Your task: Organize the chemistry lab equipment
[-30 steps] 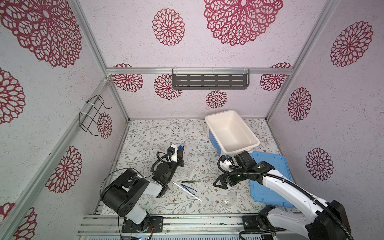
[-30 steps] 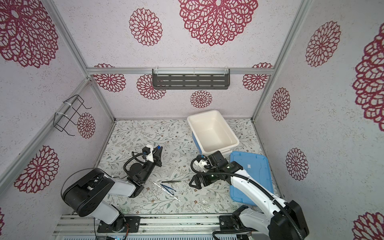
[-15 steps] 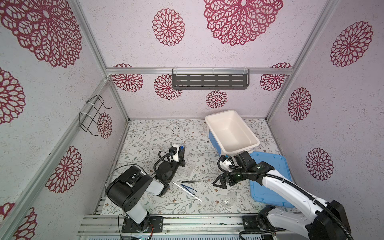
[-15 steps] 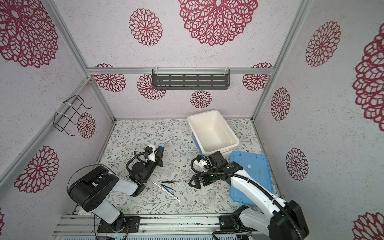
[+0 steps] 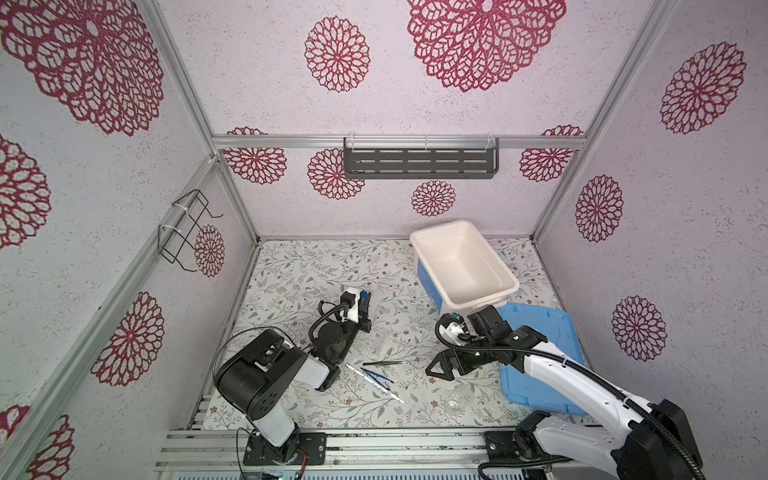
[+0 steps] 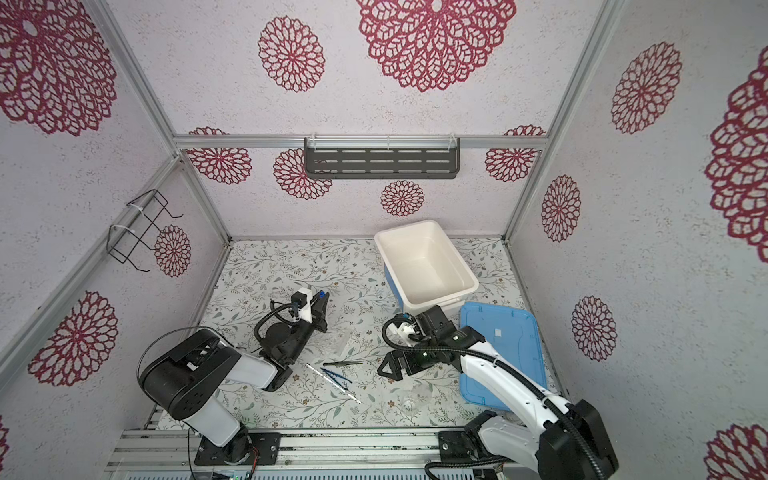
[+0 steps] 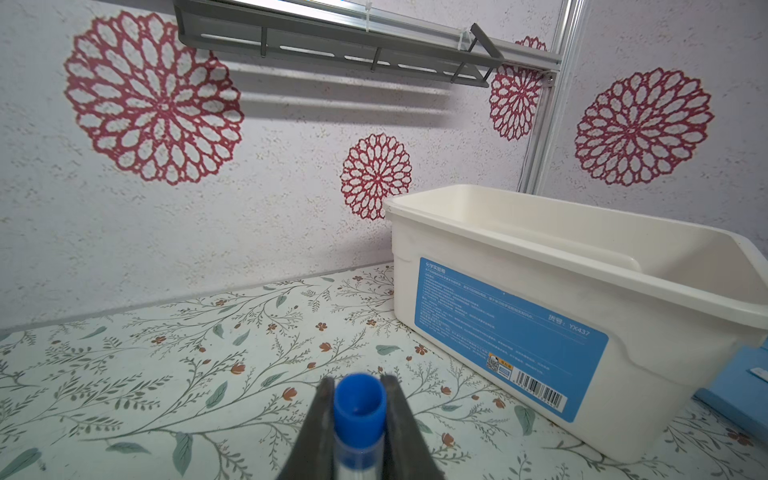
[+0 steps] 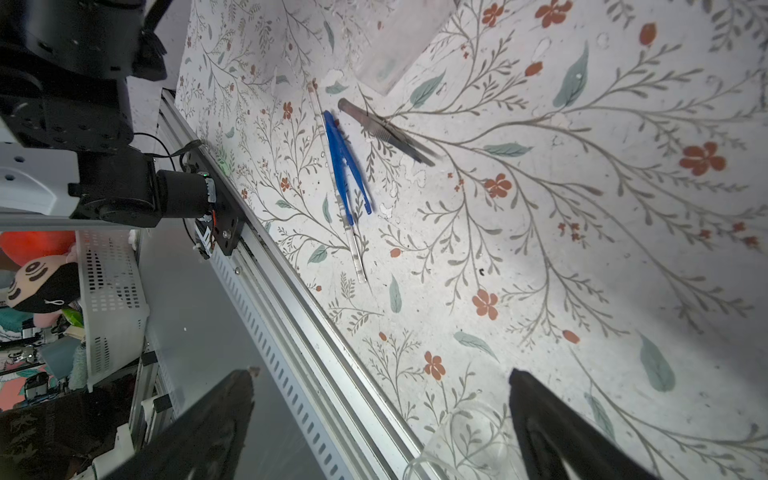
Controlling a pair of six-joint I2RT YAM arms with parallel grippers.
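My left gripper is shut on a clear tube with a blue cap, held a little above the floral mat, left of the white tub. In the left wrist view the cap sits pinched between the two fingers. My right gripper hangs open and empty near the front, just above a small clear vessel. Between the arms lie dark metal tweezers, blue tweezers and a thin white stick. A see-through tube holder lies beyond them.
The big white tub stands at the back right. A flat blue lid lies beneath my right arm. A grey shelf hangs on the back wall and a wire rack on the left wall.
My left gripper has barely moved, with the tube still in it. The right arm has barely moved.
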